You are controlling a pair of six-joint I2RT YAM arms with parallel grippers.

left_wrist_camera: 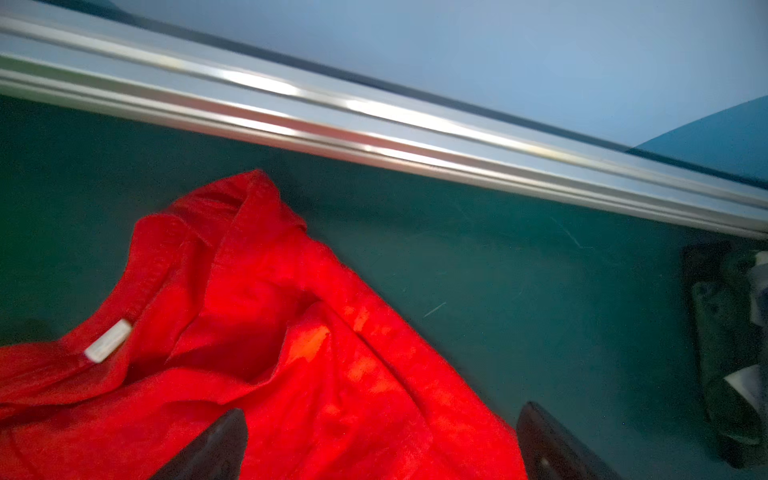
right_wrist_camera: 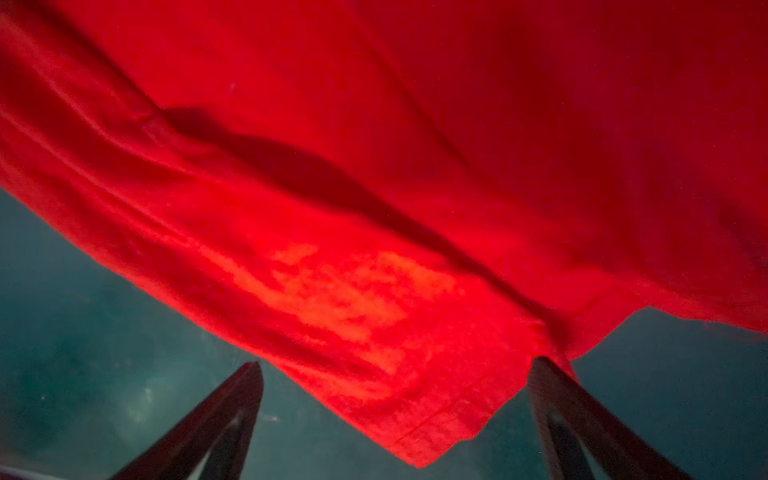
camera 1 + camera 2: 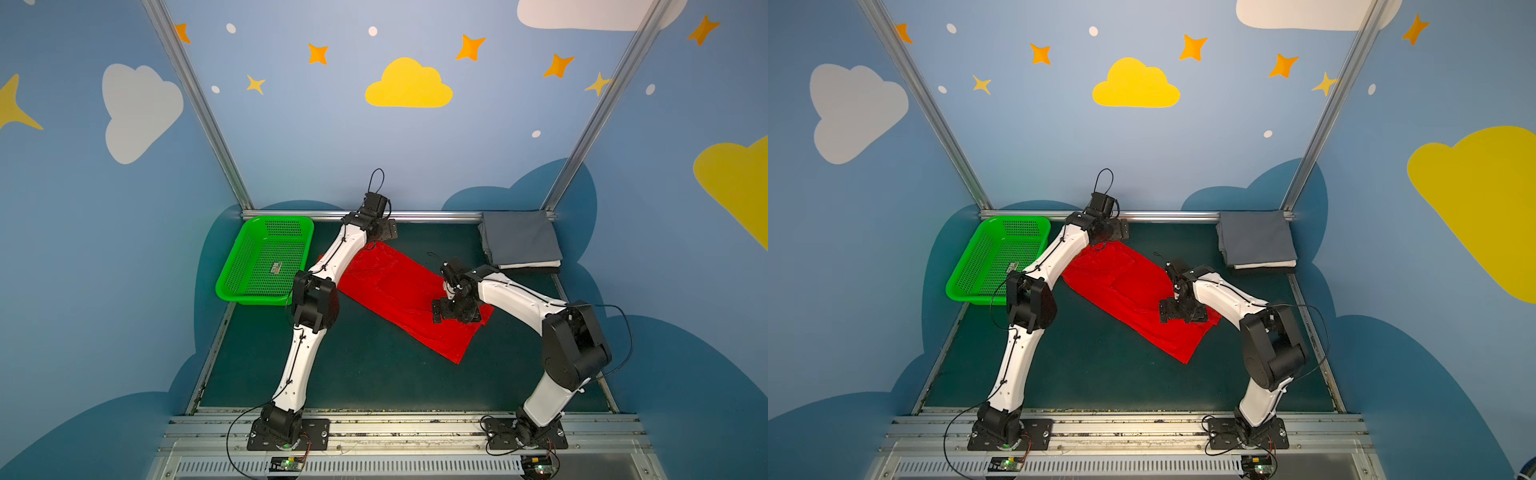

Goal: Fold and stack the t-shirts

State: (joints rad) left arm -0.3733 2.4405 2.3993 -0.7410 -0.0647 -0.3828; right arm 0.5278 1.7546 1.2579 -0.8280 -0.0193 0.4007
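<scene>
A bright red t-shirt (image 3: 399,299) (image 3: 1125,295) lies on the dark green table as a long folded strip, running diagonally from far left to near right. My left gripper (image 3: 380,239) (image 1: 382,419) hovers open over its far end. The collar and its small white label (image 1: 109,340) show in the left wrist view. My right gripper (image 3: 455,309) (image 2: 395,374) stands open over the near-right end, the hem corner (image 2: 415,440) lying between its fingers (image 2: 232,407). A square stack of folded t-shirts (image 3: 521,239) (image 3: 1256,237), grey on top of white and black, sits at the back right.
A green perforated basket (image 3: 266,257) (image 3: 996,257) stands at the back left, close beside the left arm's elbow. An aluminium rail (image 3: 436,216) (image 1: 374,137) borders the table's far edge just behind the left gripper. Bare green table (image 3: 374,374) spreads in front of the red shirt.
</scene>
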